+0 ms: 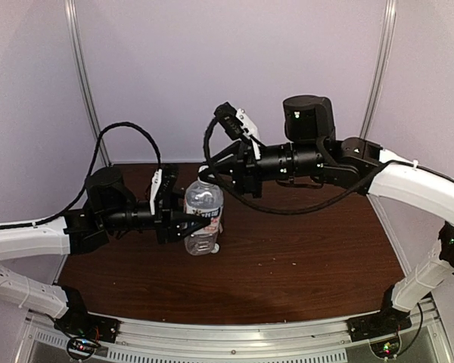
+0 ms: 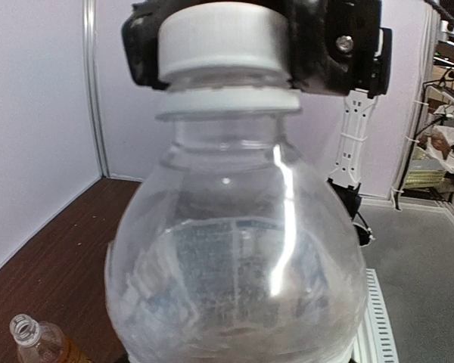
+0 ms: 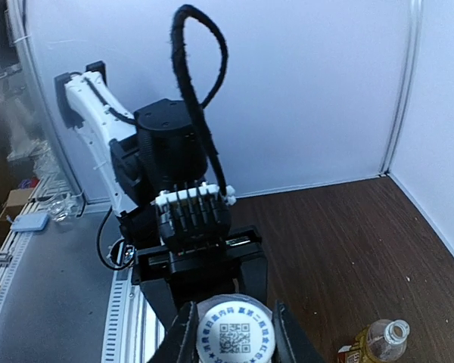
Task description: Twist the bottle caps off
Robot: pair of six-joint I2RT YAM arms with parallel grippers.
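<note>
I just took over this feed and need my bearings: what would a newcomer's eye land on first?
The clear bottle is upright at mid-table, gripped round its body by the left gripper, while the right gripper is clamped on its white cap from the right side. Close by on the brown table is an amber bottle whose neck is already open, no cap on it.

We find a QR code (image 3: 235, 337) printed on top of the white cap (image 3: 234, 321), ringed by small characters we cannot read. The clear bottle (image 1: 203, 219) carries a white-blue label (image 1: 203, 199), its print too blurred for us.
</note>
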